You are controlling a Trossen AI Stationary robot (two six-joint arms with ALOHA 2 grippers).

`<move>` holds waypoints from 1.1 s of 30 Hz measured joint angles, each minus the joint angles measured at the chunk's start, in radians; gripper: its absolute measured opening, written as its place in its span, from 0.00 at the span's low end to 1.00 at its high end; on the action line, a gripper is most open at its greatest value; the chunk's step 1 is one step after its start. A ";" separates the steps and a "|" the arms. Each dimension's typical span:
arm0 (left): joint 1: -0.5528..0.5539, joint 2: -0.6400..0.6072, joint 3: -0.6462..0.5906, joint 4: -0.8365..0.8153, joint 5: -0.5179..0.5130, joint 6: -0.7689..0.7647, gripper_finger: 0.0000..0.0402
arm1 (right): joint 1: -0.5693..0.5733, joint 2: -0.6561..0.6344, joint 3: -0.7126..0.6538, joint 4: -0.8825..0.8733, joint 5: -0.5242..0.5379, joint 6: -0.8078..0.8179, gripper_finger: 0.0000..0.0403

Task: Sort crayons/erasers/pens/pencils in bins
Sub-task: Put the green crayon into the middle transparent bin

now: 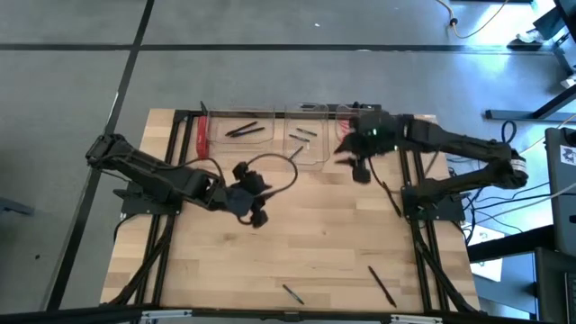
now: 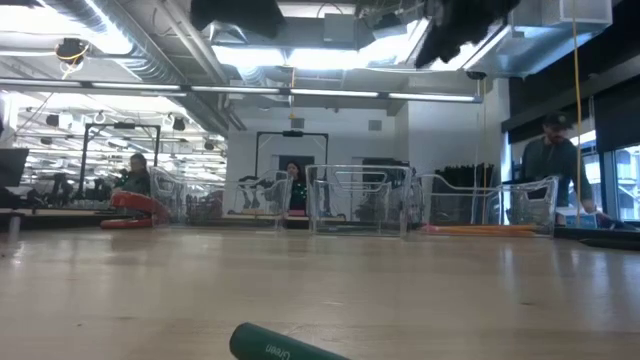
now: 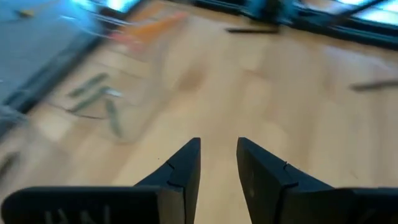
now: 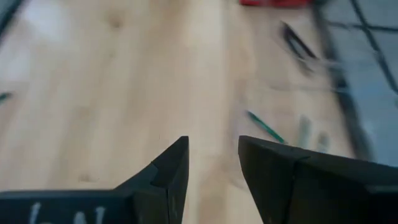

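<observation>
Three clear bins stand in a row at the table's far edge. The left bin [image 1: 241, 133] holds black pens [image 1: 245, 130], the middle bin [image 1: 306, 139] holds dark crayons [image 1: 303, 135], and my right arm partly covers the right bin [image 1: 346, 115]. Orange pencils [image 2: 480, 230] lie in the right bin in the low view. My left gripper [image 1: 259, 218] hovers open above the table's middle, nothing between its fingers [image 3: 186, 168]. My right gripper [image 1: 361, 173] hangs open just in front of the right bin, also with nothing in it [image 4: 211, 168]. A green crayon [image 2: 285, 347] lies near the front edge.
A thick red bar [image 1: 202, 135] lies left of the bins. Two black pens [image 1: 389, 198] [image 1: 382, 286] lie on the table's right side, and a short stick [image 1: 292, 293] near the front edge. People show in the room beyond the table [image 2: 550, 165].
</observation>
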 joint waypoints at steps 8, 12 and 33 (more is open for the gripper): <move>-0.040 0.000 0.000 -0.080 0.232 0.024 0.24 | 0.346 0.034 -0.001 0.075 0.119 0.161 0.35; -0.062 0.000 0.000 -0.058 0.343 0.131 0.24 | 0.482 0.068 -0.001 0.131 0.228 0.258 0.35; -0.206 0.125 0.000 0.196 0.397 0.373 0.24 | 0.747 0.127 -0.001 0.149 0.466 0.516 0.35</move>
